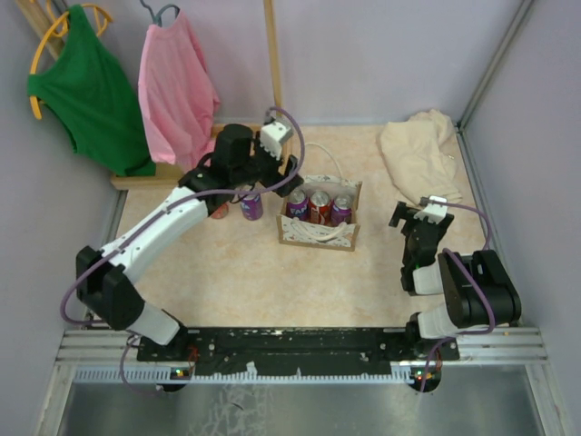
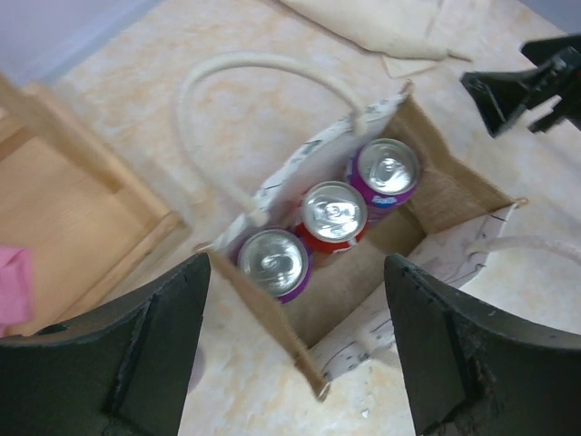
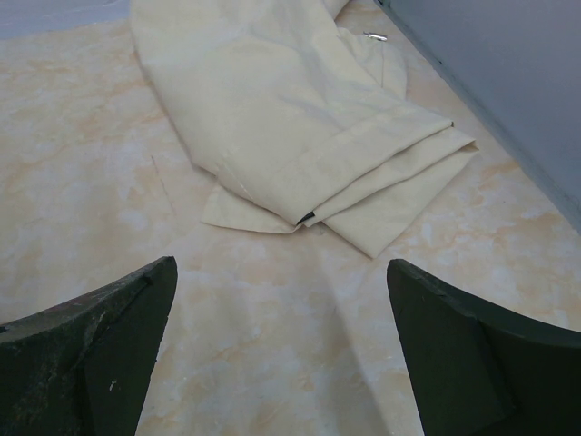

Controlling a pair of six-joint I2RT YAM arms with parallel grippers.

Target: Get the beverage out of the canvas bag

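Three cans (image 2: 334,216) stand upright in a row inside the canvas bag (image 1: 317,239), silver tops up: a purple one at each end and a red one in the middle, all pressed against the bag's far wall. Bag sits at mid-table, mouth open upward, between the two arms and closer to the left one. One white rope handle (image 2: 263,65) arches out over the table on the far side; the other rope handle (image 2: 536,245) droops along the near side. Left gripper (image 2: 300,265) hangs over the bag's left end, looking down into it; jaws spread wide, nothing between the fingers, no can touched. Whether a fingertip brushes the bag's rim cannot be told from the wrist view. Outside the bag, just left of it, a loose purple can (image 1: 251,207) stands on the table, with a loose red can (image 1: 221,211) beside it, partly hidden under the left arm. Right gripper (image 3: 281,263) is well apart from the bag at the right side of the table, low over bare tabletop, jaws also wide and holding nothing, facing a folded cream cloth (image 3: 300,118) that lies near the right wall. Green shirt (image 1: 86,91) and pink shirt (image 1: 177,91) hang on hangers at the back left, above a wooden rack base (image 2: 82,209).
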